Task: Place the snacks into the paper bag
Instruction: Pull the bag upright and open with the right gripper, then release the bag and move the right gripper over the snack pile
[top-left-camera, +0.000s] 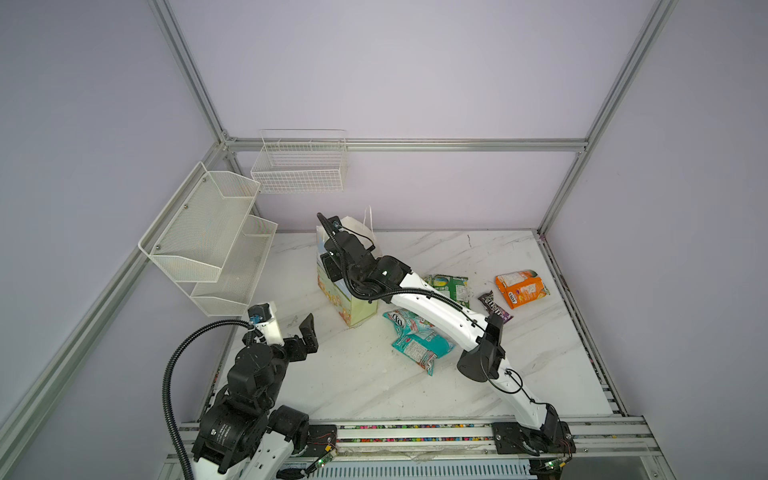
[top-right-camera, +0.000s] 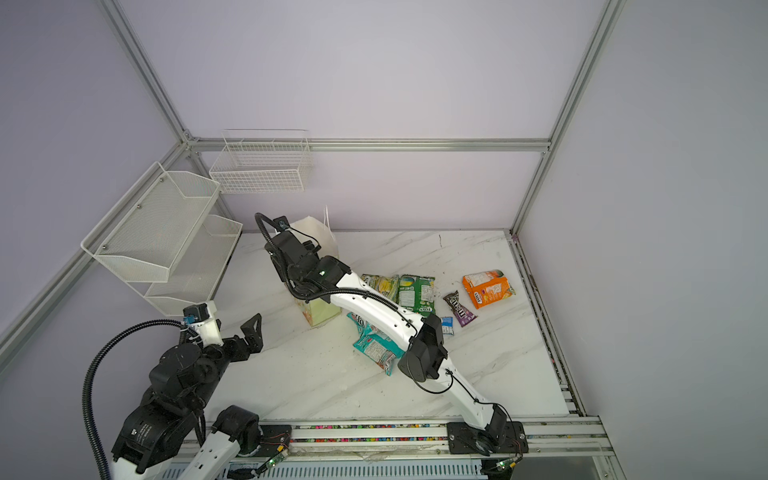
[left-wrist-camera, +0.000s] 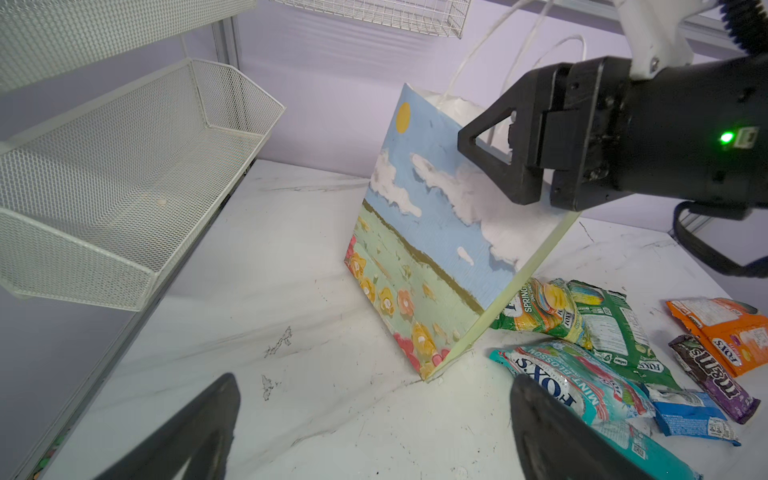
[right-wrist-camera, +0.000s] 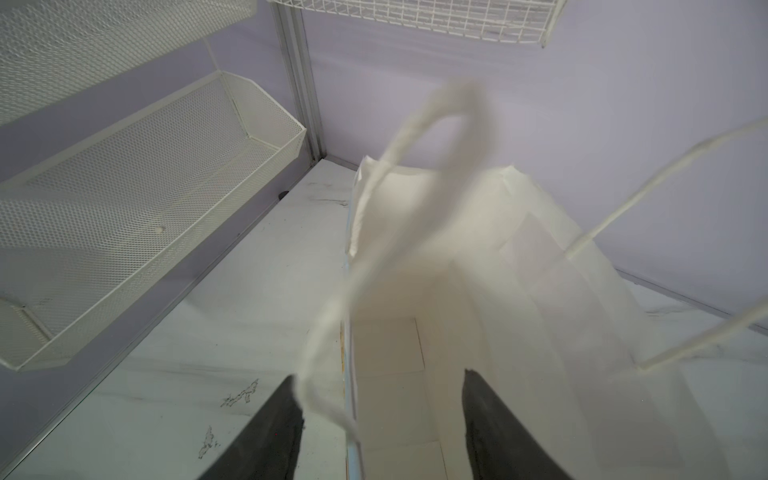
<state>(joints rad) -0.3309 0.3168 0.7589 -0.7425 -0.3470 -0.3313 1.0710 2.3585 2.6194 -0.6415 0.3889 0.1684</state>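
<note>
Overhead, the right gripper (right-wrist-camera: 382, 432) hangs at the mouth of the paper bag (top-left-camera: 358, 309) with its jaws apart. They sit astride the bag's left wall, one finger over the white lining and the other outside by a blurred string handle (right-wrist-camera: 419, 137), and neither pinches paper. The bag stands upright toward the far edge of the table (top-left-camera: 353, 374), left of the middle, mouth up. Its long painted faces of sky, sun and flowered field run roughly from far edge to near edge, and a pale green narrow side is turned to the snacks. The right arm stretches from the near edge diagonally over the packets, wrist bent down over the bag. The left gripper (left-wrist-camera: 374, 449) hovers near the left edge, aimed at the bag, jaws wide and empty, its arm folded over the near-left corner.

Right of the bag lie:
- a teal packet (left-wrist-camera: 582, 382) reading "FOX'S MINT BLOSSOM", touching a second teal packet (left-wrist-camera: 640, 449)
- a green packet (left-wrist-camera: 540, 307) lettered "SPRING"
- a second green packet (left-wrist-camera: 615, 332)
- a small blue packet (left-wrist-camera: 690, 415)
- a purple wrapper (left-wrist-camera: 715, 378) marked "m&m's", lying slantwise
- an orange packet (left-wrist-camera: 723, 332) marked "FOX'S", nearest the right edge
</note>
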